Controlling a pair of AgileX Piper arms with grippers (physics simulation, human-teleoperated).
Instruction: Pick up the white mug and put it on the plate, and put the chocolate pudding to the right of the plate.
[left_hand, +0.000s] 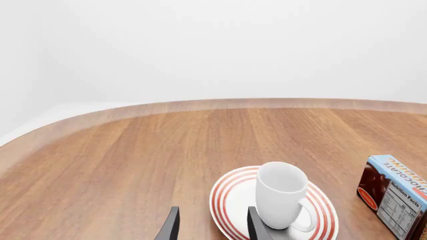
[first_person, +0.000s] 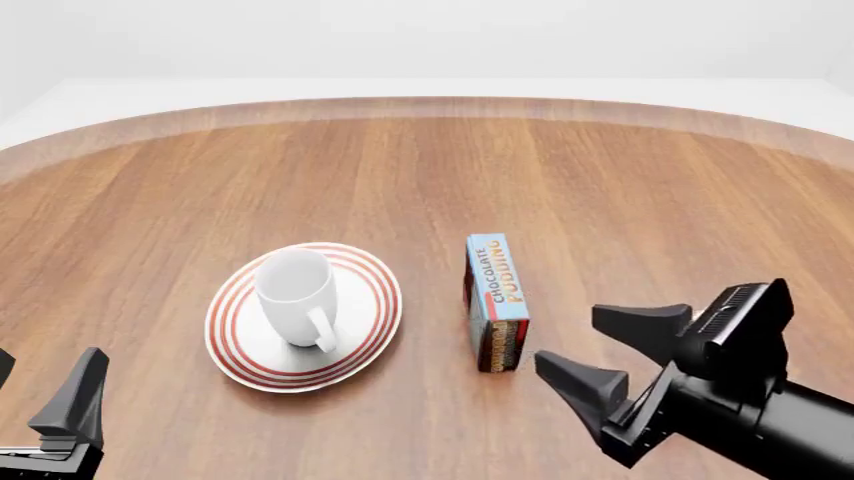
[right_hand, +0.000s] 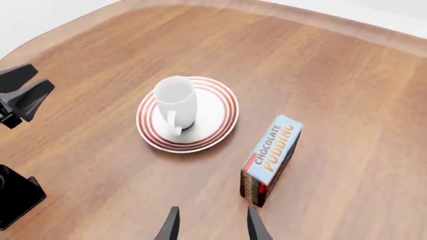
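The white mug (first_person: 296, 293) stands upright on the red-ringed plate (first_person: 374, 300), its handle toward the near side. The chocolate pudding (first_person: 497, 298) box stands on its narrow side just right of the plate, apart from it. My right gripper (first_person: 571, 340) hovers open and empty, near and right of the box. At the bottom left corner my left gripper (first_person: 40, 385) is open and empty, short of the plate. The left wrist view shows the mug (left_hand: 280, 195), plate (left_hand: 230, 200) and box (left_hand: 395, 197). The right wrist view shows the mug (right_hand: 177, 102), plate (right_hand: 217, 117) and box (right_hand: 273, 157).
The wooden table has a curved far edge (first_person: 427, 105) with white ground beyond it. In the right wrist view the left gripper (right_hand: 23, 95) and a black part of the left arm (right_hand: 17, 197) sit left of the plate.
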